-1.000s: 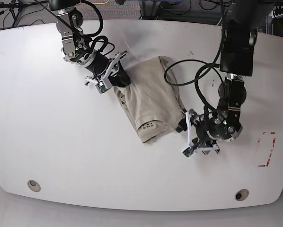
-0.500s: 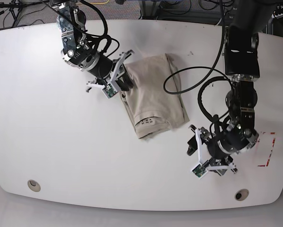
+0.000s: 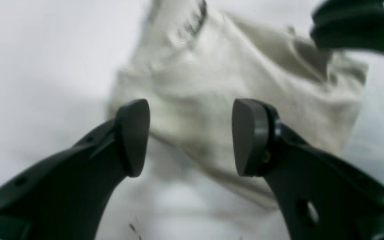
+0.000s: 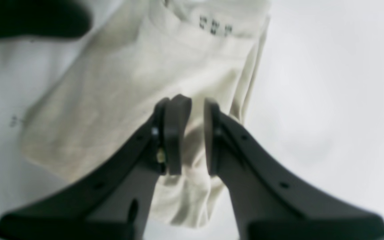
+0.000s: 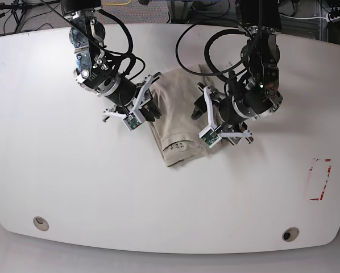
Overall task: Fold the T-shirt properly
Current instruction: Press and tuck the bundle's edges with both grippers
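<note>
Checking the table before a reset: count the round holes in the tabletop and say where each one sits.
2. One round hole near the table's front-left corner in the base view, the other round hole near the front-right corner. The arms and T-shirt could hide more.

Count's pretty short: one beige T-shirt (image 5: 178, 116) on one white table (image 5: 56, 170), two grippers, a left gripper (image 5: 206, 120) and a right gripper (image 5: 142, 109), plus two round holes near the table's near edge.
</note>
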